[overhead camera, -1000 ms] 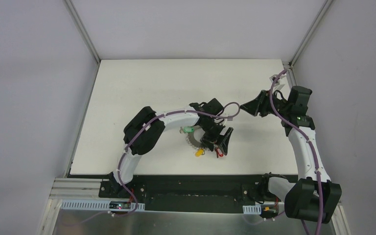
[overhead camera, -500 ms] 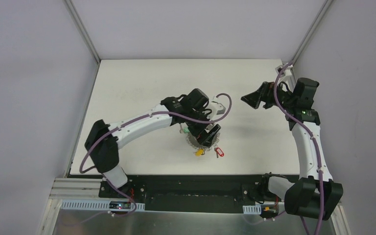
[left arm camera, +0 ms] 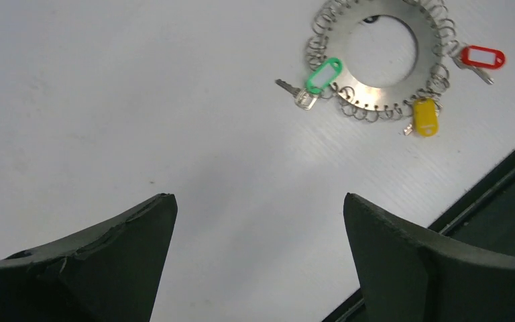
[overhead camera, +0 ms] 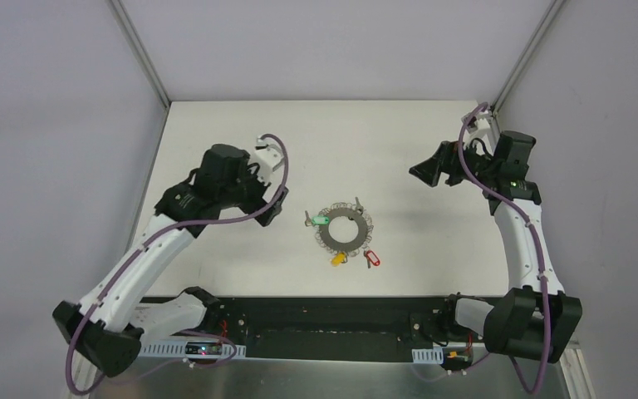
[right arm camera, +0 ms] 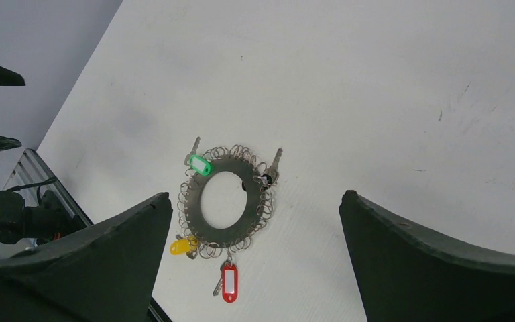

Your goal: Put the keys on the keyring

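keyring (overhead camera: 342,230) is lying flat on the table (overhead camera: 241,133), near its middle | green key (overhead camera: 319,221), yellow key (overhead camera: 337,259) and red key (overhead camera: 372,258) are sitting at its coiled rim | left gripper (left arm camera: 258,198) is hovering well apart, fingers spread wide, gripping nothing | right gripper (right arm camera: 257,194) is hovering well apart, fingers likewise spread, gripping nothing

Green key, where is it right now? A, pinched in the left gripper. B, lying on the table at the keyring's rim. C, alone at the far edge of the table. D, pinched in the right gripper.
B: the green key lies on the table against the keyring's coiled rim, while the left gripper and right gripper are both open and empty.
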Controlling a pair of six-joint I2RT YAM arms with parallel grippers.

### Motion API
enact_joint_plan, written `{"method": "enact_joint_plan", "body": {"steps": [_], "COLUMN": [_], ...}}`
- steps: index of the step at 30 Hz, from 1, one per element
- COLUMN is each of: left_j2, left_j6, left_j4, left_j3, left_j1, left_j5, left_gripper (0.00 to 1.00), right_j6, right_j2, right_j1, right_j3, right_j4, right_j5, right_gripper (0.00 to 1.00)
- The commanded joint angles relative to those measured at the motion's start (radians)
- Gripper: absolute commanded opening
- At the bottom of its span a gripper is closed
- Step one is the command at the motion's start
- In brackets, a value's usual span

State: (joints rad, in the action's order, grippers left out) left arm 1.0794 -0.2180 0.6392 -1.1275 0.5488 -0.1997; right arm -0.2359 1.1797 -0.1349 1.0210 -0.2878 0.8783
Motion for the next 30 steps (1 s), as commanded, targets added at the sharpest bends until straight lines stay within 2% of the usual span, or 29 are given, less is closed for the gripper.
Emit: {"method": "enact_joint_plan", "body": {"steps": [1, 4, 9, 12, 17, 23, 30], "left_j2": [-0.175, -0.290, -0.447, -0.501, -0.508, -0.497, -0.499], "left_j6": [-0.035, -0.009, 0.038, 0.093, 0.183, 0.215, 0.215], "left_j4": [-0.051, -0.109, -0.170, -0.209, -0.299, -0.387, -0.381], "left_j3": [0.092, 0.163, 0.265, 0.314, 0.378, 0.438, 0.439], "left_j1": [-0.049, -0.108, -0.230, -0.279, -0.338, -0.395, -0.407], "left_j5": [0.216, 0.309, 0.266, 0.229, 0.107, 0.067, 0.067], "left_gripper": [0.99, 0.99, 0.99, 0.99, 0.99, 0.99, 0.99], "right_j6": [0.030, 0.048, 0.158, 0.189, 0.226, 0.290, 0.288], "right_j2": [-0.026, -0.059, -0.104, -0.100, -0.107, -0.133, -0.153], "right_j1": [-0.005, -0.005, -0.005, -0.006, -0.006, -0.006, -0.006], "right_j3": [0.030, -0.022, -0.118, -0.087, -0.063, -0.102, -0.137], "right_j4": [0.081, 0.160, 0.363, 0.353, 0.358, 0.388, 0.391], "right_j5": [0.012, 0.017, 0.068, 0.084, 0.076, 0.001, -0.027], "right_gripper": [1.00, 1.00, 1.00, 1.00, 1.00, 1.00, 1.00]}}
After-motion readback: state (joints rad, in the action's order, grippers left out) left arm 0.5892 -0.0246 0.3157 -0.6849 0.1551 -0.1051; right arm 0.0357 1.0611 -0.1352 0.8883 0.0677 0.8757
